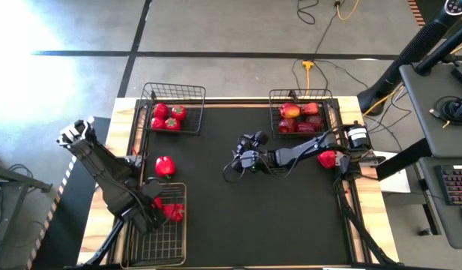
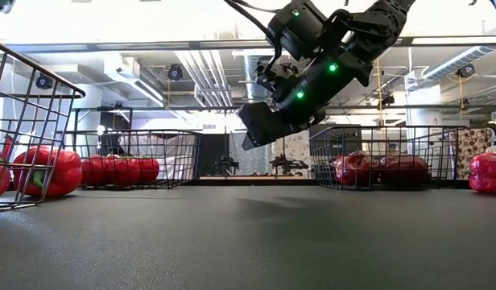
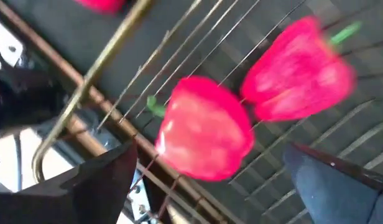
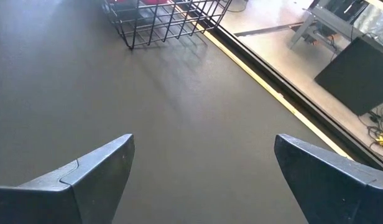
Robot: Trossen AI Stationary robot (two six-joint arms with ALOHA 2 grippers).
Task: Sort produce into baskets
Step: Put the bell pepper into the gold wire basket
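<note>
The left hand (image 1: pixel 157 208) sits over the basket (image 1: pixel 169 244) at the lower left of the high view, fingers spread wide, with two red peppers (image 3: pixel 207 127) lying in the basket beneath it. This drop looks done. The right hand (image 1: pixel 244 155) hangs spread over the bare middle of the bench (image 1: pixel 238 217). Next is likely the loose pepper (image 1: pixel 165 166) just above that basket.

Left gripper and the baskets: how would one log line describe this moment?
left gripper: open over near-left basket | peppers in basket: two | right gripper: open, mid-table, empty | loose pepper: on mat
</note>
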